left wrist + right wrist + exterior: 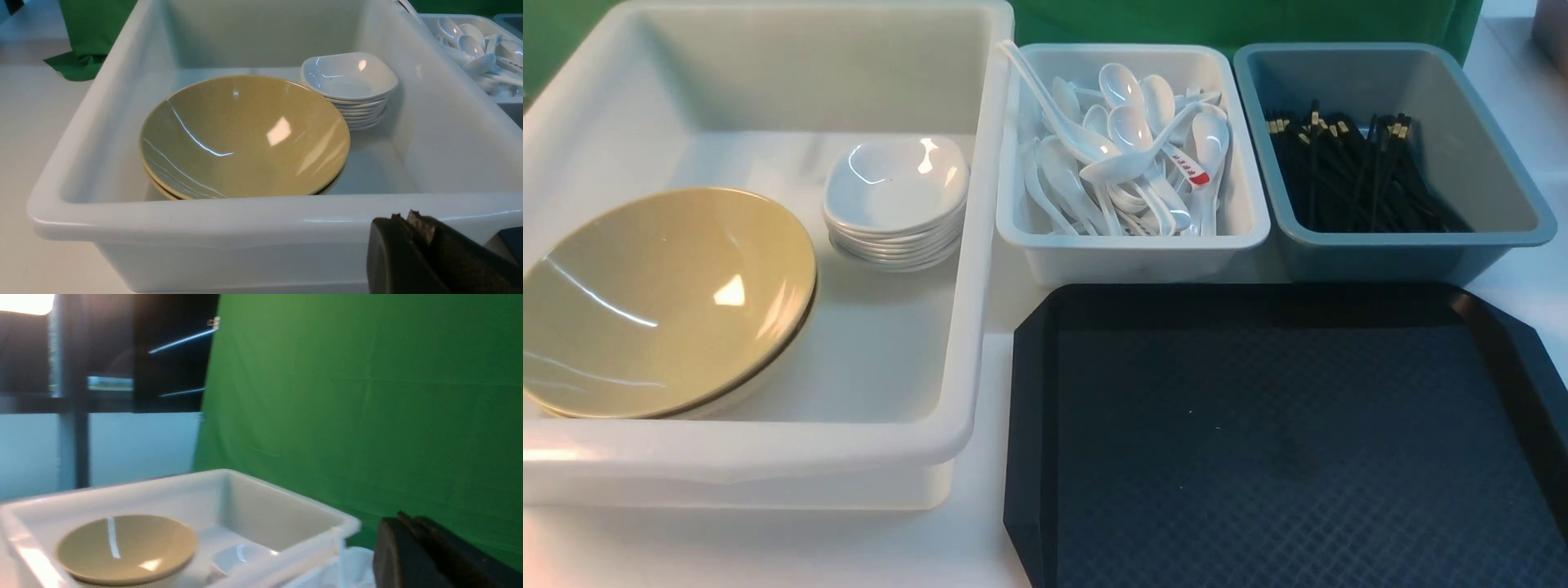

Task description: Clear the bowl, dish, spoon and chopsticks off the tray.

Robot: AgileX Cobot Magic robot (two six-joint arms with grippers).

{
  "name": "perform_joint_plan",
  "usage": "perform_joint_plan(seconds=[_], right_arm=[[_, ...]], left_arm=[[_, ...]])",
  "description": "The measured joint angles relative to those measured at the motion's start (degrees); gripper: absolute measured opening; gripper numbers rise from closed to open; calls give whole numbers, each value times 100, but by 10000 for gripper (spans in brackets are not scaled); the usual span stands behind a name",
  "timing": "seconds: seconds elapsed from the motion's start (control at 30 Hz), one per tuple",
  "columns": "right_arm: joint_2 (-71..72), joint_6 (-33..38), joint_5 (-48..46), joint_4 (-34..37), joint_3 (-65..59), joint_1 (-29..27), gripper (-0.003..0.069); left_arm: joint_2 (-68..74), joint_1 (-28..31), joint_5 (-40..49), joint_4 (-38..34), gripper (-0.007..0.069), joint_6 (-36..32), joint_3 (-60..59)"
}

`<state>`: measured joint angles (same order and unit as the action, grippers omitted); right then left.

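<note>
You have, nearest the lens in the left wrist view, the left gripper (412, 228): dark, rough-tipped, fingers together, nothing between them, cut off by the frame. Right gripper (410, 531): blurred, also closed, holding nothing you can see; the arms themselves lie out of view.

Tray (1290, 425): black, diamond-textured, corners cut off, near edge cropped from your front view; no dishes on the part shown.

Bowl (678, 302): glossy olive-yellow, tilted atop another in the big white tub (890, 445), its left edge cropped in front.

Dishes (898, 184): glossy white, rounded-square, stacked beside the bowls; you cannot tell which is the task's.

Spoons (1127, 147): white, glossy, tangled in the small tub (1135, 253), lower ones hidden.

Chopsticks (1364, 180): black, gold-marked, heaped in the grey-blue tub (1413, 253), individual pairs indistinguishable.
</note>
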<state>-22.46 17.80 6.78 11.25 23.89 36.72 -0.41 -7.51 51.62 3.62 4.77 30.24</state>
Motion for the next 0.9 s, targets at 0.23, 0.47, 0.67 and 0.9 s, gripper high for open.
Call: perform_joint_plan(seconds=[0.23,0.47,0.67,0.9], right_arm=[[1080,-322,-60,-268,-1408,-2245,38],[1885,-1475,-1582,-1057,-2289,-4247,38],[2303,-1747,-2543,-1196,-2547,-4432,38],[2310,-1811,-2554,-1240,-2547,-3909,38]], left_arm=[[0,0,17,0,-11,0,-5],[0,0,26,0,-11,0,-7],[0,0,28,0,-11,0,-16],[0,0,28,0,-11,-5,-23]])
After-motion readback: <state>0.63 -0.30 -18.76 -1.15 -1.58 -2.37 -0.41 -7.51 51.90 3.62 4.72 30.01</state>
